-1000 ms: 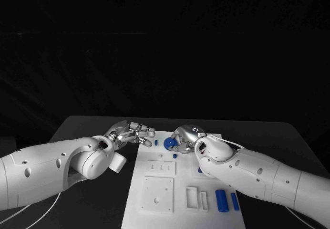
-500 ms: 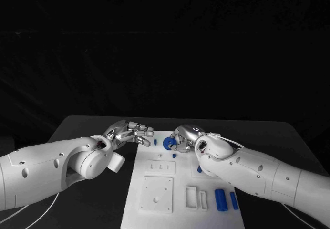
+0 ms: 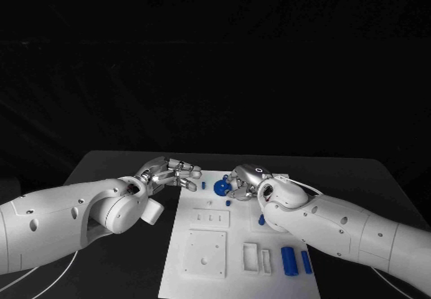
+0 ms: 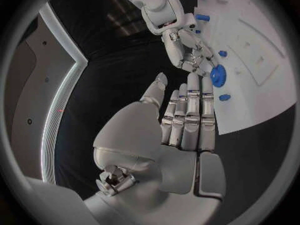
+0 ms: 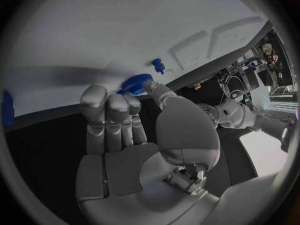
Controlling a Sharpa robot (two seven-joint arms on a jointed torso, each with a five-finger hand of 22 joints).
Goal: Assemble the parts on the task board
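Head view: near the front of the white task board (image 3: 208, 274) lie two blue bars (image 3: 288, 261). Farther back, the right hand (image 3: 244, 180) pinches a blue gear (image 3: 222, 187) over the board. The left hand (image 3: 169, 172), fingers straight and empty, hovers beside the board's far left edge above the black worktop (image 3: 117, 165). No readable writing.

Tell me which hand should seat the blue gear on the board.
The right hand. Its fingers are already on the blue gear at the far end of the task board. The left hand hovers beside the board's edge, fingers apart, holding nothing, so it would have to reach across.
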